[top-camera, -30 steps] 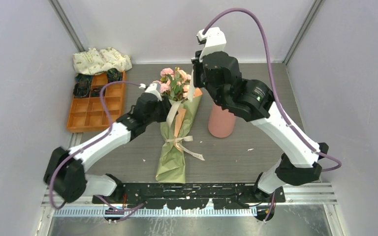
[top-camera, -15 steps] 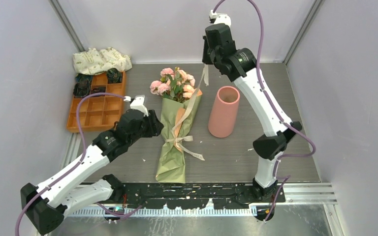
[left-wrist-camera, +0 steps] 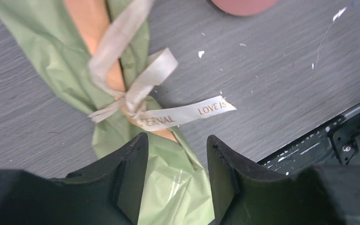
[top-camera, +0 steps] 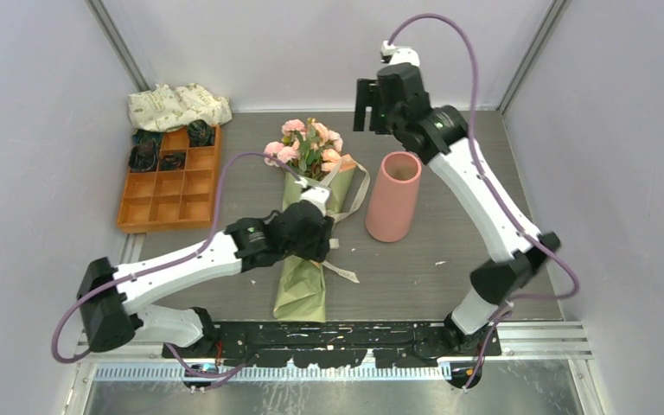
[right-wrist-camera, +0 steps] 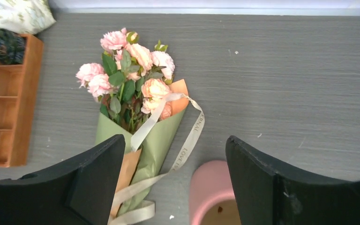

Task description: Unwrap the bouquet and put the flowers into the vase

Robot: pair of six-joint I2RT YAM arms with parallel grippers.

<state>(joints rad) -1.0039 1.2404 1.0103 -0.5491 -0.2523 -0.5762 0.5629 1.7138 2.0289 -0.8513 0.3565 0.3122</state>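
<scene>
Flowers (top-camera: 307, 147) inside bouquet (top-camera: 304, 292) paper; left end effector (left-wrist-camera: 177, 140), right end effector (right-wrist-camera: 176, 140) agape, empty

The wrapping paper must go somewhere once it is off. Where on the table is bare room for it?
One bare patch of table lies right of the stem end of the bouquet, on the near side of the vase. Another lies between the orange compartment tray and the flowers. The middle is crowded: the left gripper hangs over the ribbon.
</scene>
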